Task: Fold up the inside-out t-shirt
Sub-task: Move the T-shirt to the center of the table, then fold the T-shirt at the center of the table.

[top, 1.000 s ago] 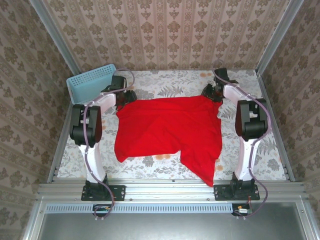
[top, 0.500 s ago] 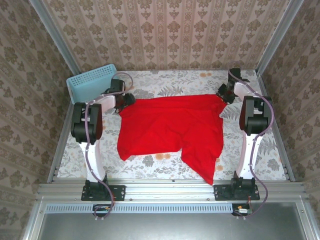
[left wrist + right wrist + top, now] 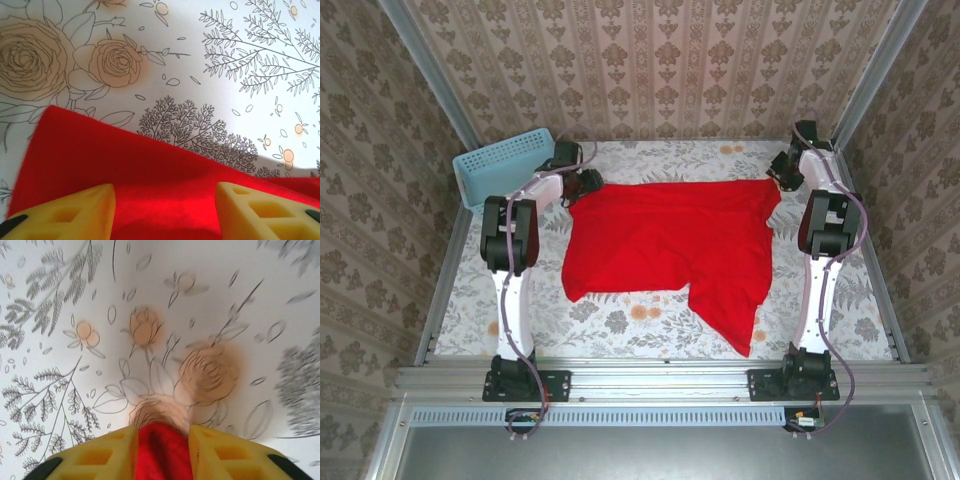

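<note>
The inside-out t-shirt point(image 3: 670, 240) lies spread on the floral worktop point(image 3: 640, 325), its far edge pulled into a fairly straight line between the two arms, which looks meant to flatten it before any fold. The right arm point(image 3: 817, 215) reaches to the far right corner, and the right wrist view shows its jaws partly open, with the corner of red cloth between them. The left arm point(image 3: 510, 235) reaches to the far left corner beside a blue basket point(image 3: 505, 160). Its jaws stand partly open and released, with the hem lying under and between the yellow fingers point(image 3: 75, 212); whether a pad touches the cloth is hard to tell. The near right part trails in a point toward the front rail. I can make out no neck tag, the sleeves cannot be told from the body, and the left wrist view cuts off the rest of the garment
</note>
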Controlling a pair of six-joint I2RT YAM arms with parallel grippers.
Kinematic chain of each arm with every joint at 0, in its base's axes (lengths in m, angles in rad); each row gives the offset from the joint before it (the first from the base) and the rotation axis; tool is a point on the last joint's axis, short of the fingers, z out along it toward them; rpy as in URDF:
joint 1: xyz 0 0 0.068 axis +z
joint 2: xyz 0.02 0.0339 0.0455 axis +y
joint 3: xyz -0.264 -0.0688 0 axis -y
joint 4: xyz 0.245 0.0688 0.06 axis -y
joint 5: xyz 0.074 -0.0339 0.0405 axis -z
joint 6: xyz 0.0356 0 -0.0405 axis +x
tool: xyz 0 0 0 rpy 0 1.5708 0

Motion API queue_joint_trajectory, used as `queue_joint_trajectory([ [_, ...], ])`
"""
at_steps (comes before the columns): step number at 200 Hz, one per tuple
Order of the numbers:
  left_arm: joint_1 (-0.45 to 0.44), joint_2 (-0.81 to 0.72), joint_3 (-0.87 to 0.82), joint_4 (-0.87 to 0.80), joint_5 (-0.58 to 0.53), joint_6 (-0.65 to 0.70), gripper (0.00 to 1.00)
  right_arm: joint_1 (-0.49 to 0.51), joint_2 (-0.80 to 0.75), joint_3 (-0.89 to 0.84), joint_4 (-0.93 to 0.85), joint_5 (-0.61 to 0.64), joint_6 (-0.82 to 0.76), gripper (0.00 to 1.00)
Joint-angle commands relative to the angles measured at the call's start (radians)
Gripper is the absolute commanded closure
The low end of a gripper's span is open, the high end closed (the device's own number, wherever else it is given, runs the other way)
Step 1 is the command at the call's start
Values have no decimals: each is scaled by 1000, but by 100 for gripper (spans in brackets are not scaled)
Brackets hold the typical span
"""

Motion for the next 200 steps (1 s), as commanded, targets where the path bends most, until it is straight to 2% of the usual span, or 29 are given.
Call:
queue_joint_trajectory([
  [1,-5,-68,92,-187,-21,43,40,2,-69,29,-98,17,-64,61],
  [21,-19,-213,12,-258,-85,42,36,27,-236,-170,-20,21,-83,56],
  [56,-50,-541,-390,-262,-192,-10,35,92,-581,-607,116,25,-81,51],
  [88,-70,-860,-779,-248,-222,-79,39,184,-870,-950,149,52,-77,50],
  [121,-104,-1106,-1020,-289,-240,-151,40,253,-1120,-1190,87,109,-64,50],
  [161,-110,-1189,-1175,-207,-156,-191,48,344,-1390,-1416,20,118,14,52],
  [200,-134,-1125,-1196,-128,-105,-221,57,461,-1470,-1520,-2,145,98,53],
])
